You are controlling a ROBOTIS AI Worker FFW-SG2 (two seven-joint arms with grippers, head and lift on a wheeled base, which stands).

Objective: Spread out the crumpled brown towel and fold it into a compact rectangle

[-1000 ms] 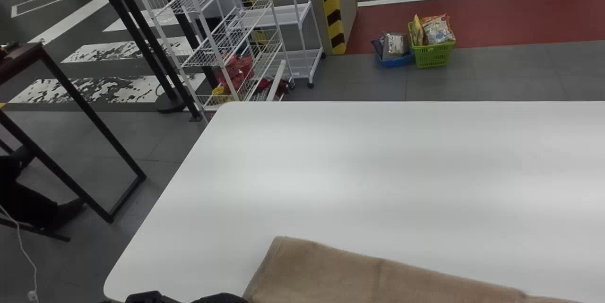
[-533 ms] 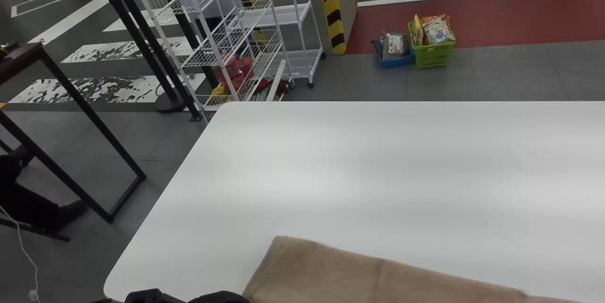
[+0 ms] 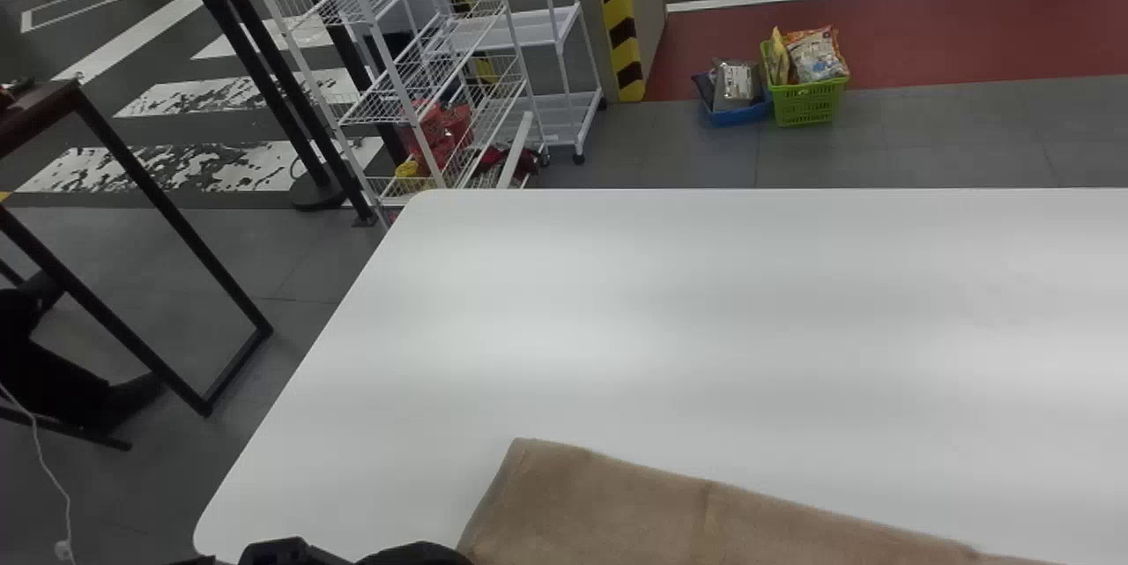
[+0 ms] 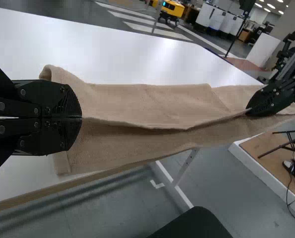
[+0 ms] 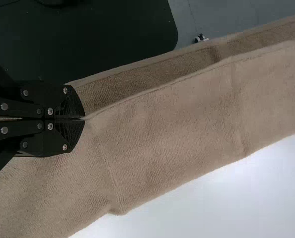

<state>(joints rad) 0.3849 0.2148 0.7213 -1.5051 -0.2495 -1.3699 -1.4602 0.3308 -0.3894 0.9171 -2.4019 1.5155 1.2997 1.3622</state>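
Note:
At the bottom edge of the head view, black parts of my left gripper [image 3: 414, 554] lie beside the left end of the brown towel [image 3: 608, 503]. In the left wrist view, my left gripper [image 4: 82, 118] is shut on the upper layer's edge of the towel [image 4: 152, 104]. That edge runs, lightly creased, across to my other gripper, farther off. The right wrist view has my right gripper [image 5: 84, 118] shut on the same edge of the towel [image 5: 177, 119]. A lower, darker layer shows beyond the held edge. The towel forms a long strip along the table's near edge.
The white table [image 3: 617, 309] extends beyond the towel, with its rounded left corner near my left arm. A white wire rack [image 3: 414, 63], a green basket [image 3: 806, 102] and a blue basket [image 3: 740, 114] stand on the floor past the far edge.
In the head view, my left gripper has crept slightly right and up. The towel's left side edge has shifted slightly the same way.

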